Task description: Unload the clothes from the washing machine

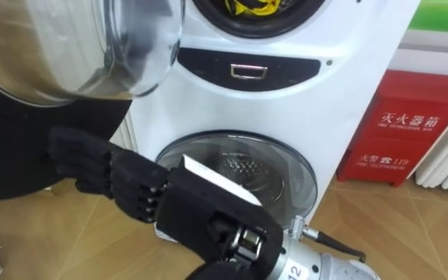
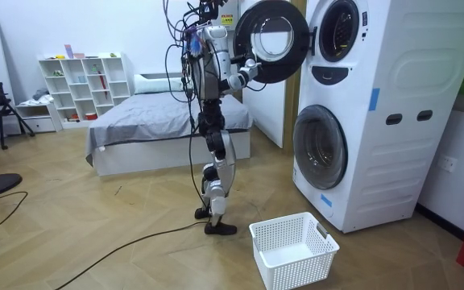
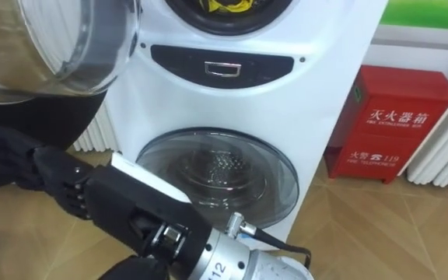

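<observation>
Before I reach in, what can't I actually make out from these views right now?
Yellow clothes in the upper drum: cut off by the eye views' top edge; amount unknown.
Right robot hand against the open door: in the eye views, black fingertips merge with the door's dark rim; contact unclear.
Lower drum contents: its closed door glares in the eye views and is too small in the room view.

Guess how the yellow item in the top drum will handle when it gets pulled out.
Probably floppy: the yellow item lies in bunched, looping folds inside the top drum, so it should drape and trail. It is likely light for its bulk, as it looks like cloth. It may drag on the drum's rim, since a loose end could hang back.
</observation>
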Robot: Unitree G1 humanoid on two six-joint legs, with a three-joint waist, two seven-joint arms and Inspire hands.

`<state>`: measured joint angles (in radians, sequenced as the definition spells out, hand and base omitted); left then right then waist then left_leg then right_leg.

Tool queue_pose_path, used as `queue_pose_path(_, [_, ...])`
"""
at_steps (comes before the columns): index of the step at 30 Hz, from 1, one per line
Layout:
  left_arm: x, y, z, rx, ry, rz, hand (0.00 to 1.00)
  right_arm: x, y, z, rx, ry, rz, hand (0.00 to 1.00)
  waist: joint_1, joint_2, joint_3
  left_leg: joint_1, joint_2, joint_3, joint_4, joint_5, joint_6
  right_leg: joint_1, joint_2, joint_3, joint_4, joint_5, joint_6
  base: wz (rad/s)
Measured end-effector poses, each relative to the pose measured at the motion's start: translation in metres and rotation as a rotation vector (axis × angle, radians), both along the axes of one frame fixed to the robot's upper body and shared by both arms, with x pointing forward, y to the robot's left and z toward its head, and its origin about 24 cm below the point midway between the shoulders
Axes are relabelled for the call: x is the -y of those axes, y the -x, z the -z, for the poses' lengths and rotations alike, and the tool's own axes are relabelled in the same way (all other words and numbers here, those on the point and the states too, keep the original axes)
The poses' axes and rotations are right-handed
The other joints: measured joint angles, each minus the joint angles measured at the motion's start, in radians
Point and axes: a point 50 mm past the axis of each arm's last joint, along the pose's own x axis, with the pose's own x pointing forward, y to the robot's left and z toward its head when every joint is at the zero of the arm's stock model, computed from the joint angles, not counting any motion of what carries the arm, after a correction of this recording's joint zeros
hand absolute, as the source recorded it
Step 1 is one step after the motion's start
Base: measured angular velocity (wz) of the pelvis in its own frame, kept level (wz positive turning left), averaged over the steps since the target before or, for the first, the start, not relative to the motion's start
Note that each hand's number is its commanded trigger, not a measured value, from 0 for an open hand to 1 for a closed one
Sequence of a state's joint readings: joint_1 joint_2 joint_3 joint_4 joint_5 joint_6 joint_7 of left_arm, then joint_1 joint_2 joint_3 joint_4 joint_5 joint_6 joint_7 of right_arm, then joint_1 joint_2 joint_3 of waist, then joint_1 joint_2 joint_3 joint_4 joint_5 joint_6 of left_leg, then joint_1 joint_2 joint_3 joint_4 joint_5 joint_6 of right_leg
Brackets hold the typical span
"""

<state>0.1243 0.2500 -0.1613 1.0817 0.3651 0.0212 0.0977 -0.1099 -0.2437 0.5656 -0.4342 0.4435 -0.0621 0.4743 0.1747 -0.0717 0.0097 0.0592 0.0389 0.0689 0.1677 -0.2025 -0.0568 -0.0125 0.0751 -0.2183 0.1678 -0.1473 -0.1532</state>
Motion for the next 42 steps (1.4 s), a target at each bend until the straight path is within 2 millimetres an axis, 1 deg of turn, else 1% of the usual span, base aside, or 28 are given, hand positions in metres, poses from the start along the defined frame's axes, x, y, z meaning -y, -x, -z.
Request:
queue_pose_path(2, [0.0, -0.002, 0.0, 0.005, 0.0, 0.001, 0.0, -0.001, 0.0, -0.001, 0.008, 0.004, 0.001, 0.0, 0.003, -0.001, -0.0006, 0.0, 0.0, 0.001, 0.0, 0.0, 0.0, 0.0, 0.0, 0.001, 0.0, 0.0, 0.0, -0.03])
queue_pose_path(5, [0.001, -0.008, -0.001, 0.022, 0.003, 0.008, 0.0, -0.003, -0.003, -0.005, 0.061, 0.034, 0.009, 0.0, 0.021, -0.003, -0.0017, 0.001, 0.0, -0.001, -0.001, 0.0, 0.0, 0.001, 0.0, 0.002, -0.001, 0.0, 0.0, 0.0])
queue_pose_path(8, [0.001, -0.011, -0.002, 0.029, 0.003, 0.014, 0.0, -0.014, -0.01, -0.01, 0.113, 0.06, -0.001, 0.0, 0.039, -0.003, -0.0022, 0.002, 0.0, -0.002, -0.002, 0.0, 0.0, 0.002, 0.001, -0.002, -0.001, 0.0, 0.0, 0.0])
queue_pose_path(10, [0.002, -0.014, -0.002, 0.03, 0.003, 0.023, 0.0, -0.024, -0.015, -0.01, 0.135, 0.083, -0.006, 0.0, 0.069, -0.006, -0.0024, 0.005, 0.0, -0.002, -0.003, 0.0, 0.0, 0.002, 0.001, -0.003, -0.002, 0.0, 0.0, 0.0])
queue_pose_path(13, [0.001, -0.014, -0.002, 0.013, -0.019, 0.052, 0.0, -0.032, -0.023, -0.006, 0.139, 0.133, 0.021, 0.0, 0.092, -0.016, -0.0003, 0.004, 0.0, -0.011, -0.004, 0.001, 0.002, 0.003, -0.001, -0.018, -0.003, 0.0, 0.0, 0.14])
queue_pose_path(15, [0.001, -0.012, -0.002, 0.001, -0.024, 0.049, 0.0, -0.033, -0.027, -0.002, 0.128, 0.165, 0.043, 0.0, 0.108, -0.022, -0.0006, 0.002, -0.002, -0.018, -0.004, 0.001, 0.002, 0.004, -0.003, -0.023, -0.004, -0.001, 0.001, 0.16])
queue_pose_path(17, [0.0, -0.009, -0.001, -0.014, -0.03, 0.048, 0.0, -0.035, -0.032, 0.002, 0.118, 0.195, 0.057, 0.0, 0.112, -0.023, -0.0004, -0.001, -0.004, -0.029, -0.001, 0.001, 0.003, 0.015, -0.004, -0.033, -0.015, -0.002, 0.004, 0.17])
queue_pose_path(19, [-0.002, -0.007, 0.0, -0.034, -0.045, 0.055, 0.0, -0.036, -0.036, 0.007, 0.109, 0.226, 0.073, 0.0, 0.128, -0.023, -0.0004, -0.002, -0.005, -0.031, 0.0, 0.001, 0.003, 0.015, -0.005, -0.033, -0.017, -0.003, 0.005, 0.02])
queue_pose_path(21, [-0.002, -0.005, 0.0, -0.04, -0.047, 0.048, 0.0, -0.035, -0.038, 0.011, 0.093, 0.243, 0.084, 0.0, 0.13, -0.022, 0.0, -0.002, -0.005, -0.028, 0.0, 0.001, 0.003, 0.017, -0.005, -0.036, -0.016, -0.003, 0.005, 0.05])
queue_pose_path(23, [-0.003, -0.003, 0.0, -0.05, -0.052, 0.037, 0.0, -0.032, -0.042, 0.017, 0.079, 0.279, 0.112, 0.0, 0.127, -0.022, -0.0001, 0.005, -0.005, -0.029, -0.001, 0.001, 0.003, 0.022, -0.005, -0.038, -0.017, -0.003, 0.005, 0.02])
queue_pose_path(25, [-0.004, 0.002, 0.001, -0.065, -0.054, 0.027, 0.0, -0.026, -0.045, 0.023, 0.08, 0.333, 0.152, 0.0, 0.117, -0.02, 0.0012, 0.008, -0.005, -0.033, -0.001, 0.001, 0.004, 0.034, -0.006, -0.044, -0.021, -0.003, 0.005, 0.08])
queue_pose_path(26, [-0.005, 0.003, 0.001, -0.066, -0.052, 0.017, 0.0, -0.02, -0.048, 0.025, 0.088, 0.364, 0.179, 0.0, 0.107, -0.021, 0.001, 0.006, -0.006, -0.041, 0.0, 0.0, 0.005, 0.034, -0.007, -0.048, -0.023, -0.003, 0.006, 0.11])
queue_pose_path(28, [-0.006, 0.004, 0.001, -0.065, -0.043, -0.01, 0.0, -0.003, -0.055, 0.028, 0.109, 0.427, 0.243, 0.0, 0.095, -0.02, 0.0013, 0.001, -0.006, -0.043, 0.0, -0.001, 0.007, 0.031, -0.007, -0.05, -0.023, -0.004, 0.006, 0.04])
queue_pose_path(29, [-0.006, 0.004, 0.001, -0.065, -0.044, -0.014, 0.0, 0.002, -0.057, 0.029, 0.114, 0.443, 0.264, 0.0, 0.087, -0.021, 0.0011, 0.001, -0.007, -0.045, 0.001, -0.001, 0.007, 0.032, -0.007, -0.05, -0.026, -0.004, 0.006, 0.07])
queue_pose_path(31, [-0.007, 0.007, 0.001, -0.068, -0.045, -0.03, 0.0, 0.016, -0.067, 0.024, 0.143, 0.469, 0.358, 0.0, 0.054, -0.02, 0.0008, 0.0, -0.007, -0.048, 0.001, -0.001, 0.007, 0.035, -0.007, -0.054, -0.03, -0.004, 0.007, 0.06])
queue_pose_path(33, [-0.008, 0.007, 0.001, -0.069, -0.045, -0.032, 0.0, 0.027, -0.073, 0.019, 0.151, 0.462, 0.42, 0.0, 0.035, -0.018, 0.0005, 0.003, -0.007, -0.05, 0.0, -0.001, 0.007, 0.038, -0.007, -0.055, -0.031, -0.004, 0.007, 0.0])
queue_pose_path(34, [-0.008, 0.006, 0.0, -0.063, -0.044, -0.036, 0.0, 0.033, -0.076, 0.016, 0.153, 0.455, 0.456, 0.0, 0.016, -0.02, -0.0016, 0.004, -0.007, -0.047, 0.0, -0.001, 0.007, 0.039, -0.007, -0.055, -0.031, -0.004, 0.007, 0.0])
queue_pose_path(35, [-0.008, 0.006, 0.0, -0.06, -0.044, -0.039, 0.0, 0.036, -0.078, 0.015, 0.154, 0.451, 0.472, 0.0, 0.009, -0.02, -0.0016, 0.005, -0.007, -0.046, -0.001, -0.001, 0.007, 0.04, -0.007, -0.055, -0.031, -0.004, 0.007, 0.0])
queue_pose_path(36, [-0.008, 0.005, 0.0, -0.058, -0.043, -0.048, 0.0, 0.041, -0.08, 0.012, 0.157, 0.441, 0.504, 0.0, -0.005, -0.021, -0.0029, 0.005, -0.007, -0.044, -0.001, -0.001, 0.007, 0.04, -0.007, -0.055, -0.031, -0.004, 0.007, -0.06])
queue_pose_path(39, [-0.008, 0.001, 0.0, -0.047, -0.043, -0.047, 0.0, 0.052, -0.083, 0.008, 0.157, 0.431, 0.572, 0.0, -0.02, -0.021, -0.0043, 0.013, -0.006, -0.04, -0.003, -0.001, 0.007, 0.045, -0.006, -0.049, -0.031, -0.004, 0.007, -0.08])
queue_pose_path(42, [-0.008, 0.001, -0.001, -0.039, -0.053, -0.05, 0.0, 0.058, -0.085, 0.006, 0.156, 0.424, 0.606, 0.0, -0.022, -0.021, -0.0053, 0.023, -0.003, -0.033, -0.005, -0.001, 0.007, 0.05, -0.005, -0.034, -0.031, -0.004, 0.007, -0.12])
